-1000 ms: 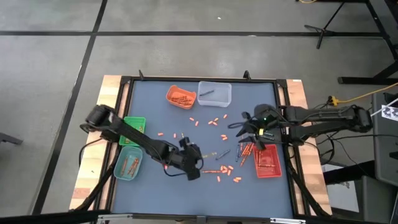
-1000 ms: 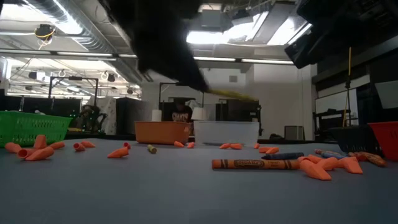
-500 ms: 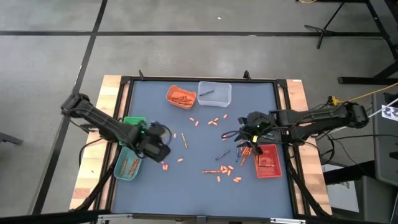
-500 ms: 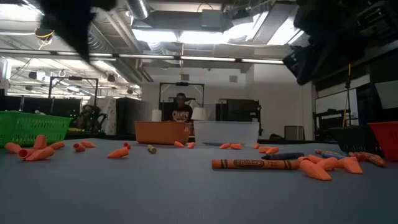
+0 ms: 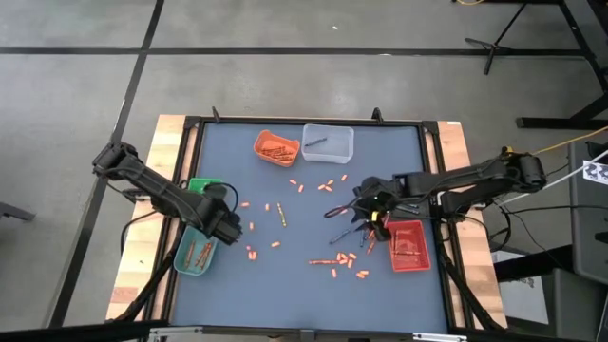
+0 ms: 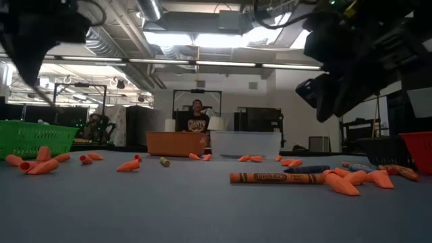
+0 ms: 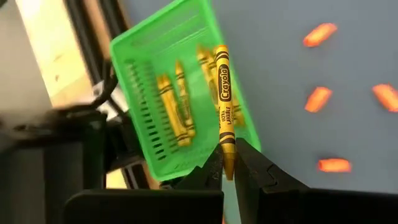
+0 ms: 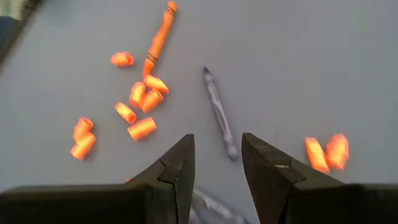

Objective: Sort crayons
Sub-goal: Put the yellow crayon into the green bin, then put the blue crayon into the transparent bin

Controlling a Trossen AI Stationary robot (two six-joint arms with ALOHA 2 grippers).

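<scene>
My left gripper (image 5: 230,227) is at the table's left, beside the green basket (image 5: 203,189), and is shut on a yellow crayon (image 7: 222,93). In the left wrist view the crayon hangs over the basket (image 7: 155,106), which holds several yellow crayons. My right gripper (image 5: 358,223) is open above the table's middle right, over a dark blue-grey crayon (image 8: 219,115) lying flat on the mat. Orange crayons and short orange pieces (image 5: 344,263) lie scattered. A yellow-green crayon (image 5: 281,214) lies flat near the middle. My left gripper pinches the yellow crayon by one end (image 7: 227,148) between its two fingertips (image 7: 212,163). The crayon sticks out forward past the fingers, in line with them. It is lifted clear, over the green basket's edge.
An orange tray (image 5: 275,147) and a clear tray (image 5: 329,142) stand at the far edge. A red tray (image 5: 409,245) stands at the right, a teal tray (image 5: 195,251) at the near left. A person stands in the room behind (image 6: 196,121).
My left gripper has carried the yellow crayon from the table's near middle toward the left edge, up to the green basket. My right gripper has come down beside the red tray, over the dark crayon.
</scene>
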